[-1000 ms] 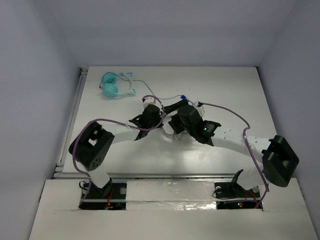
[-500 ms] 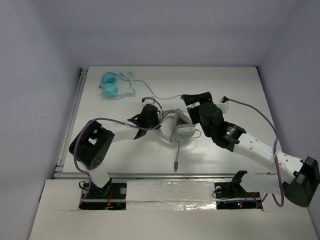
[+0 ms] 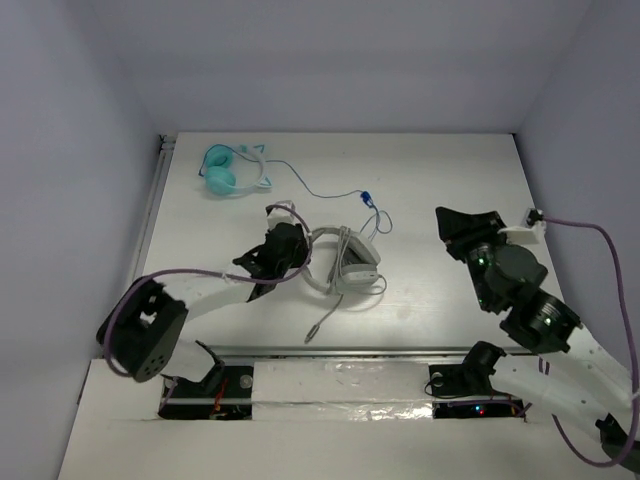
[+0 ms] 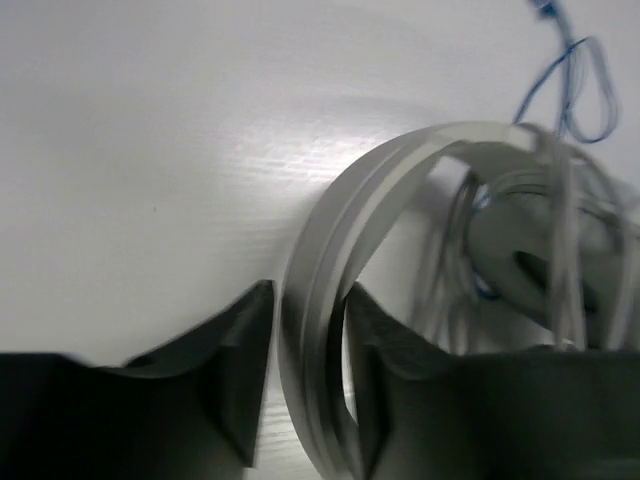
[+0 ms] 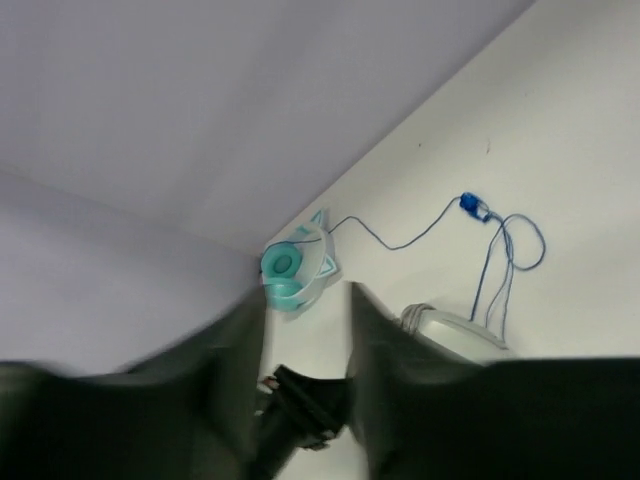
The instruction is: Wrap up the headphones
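L claw sits mid-table, fingers either side of the headband and opening to let go of it. It's loosening its hold on the band, w/ at most a sliver of gap on one side in the wrist view. Behind it, far-left on the table, the teal headphones lie well apart and aren't part of the job.

Just right of the L claw are the headphones, white, cups folded together, lying flat near table centre. The cable shows several turns over the cups, then a loose tail runs toward the near edge, ending in the plug. The blue cable from the teal set loops in just beside the rear of the white cups; can't tell if it's touching.

R claw is well apart to the right, fingers spread, nothing btwn them, aimed back across the table.

Judgement: wrap is mostly done and the tail is what's left. To do it well:
- Get L clamped on the band so the cups don't spin or slide.
- Bring R down on the tail near the plug, not mid-run.
- Wind in the same direction as the existing turns w/ light tension, or the coils may slip off.
- Stay clear of the blue loop, a snag would drag the teal set.
- Tuck the plug under a turn.
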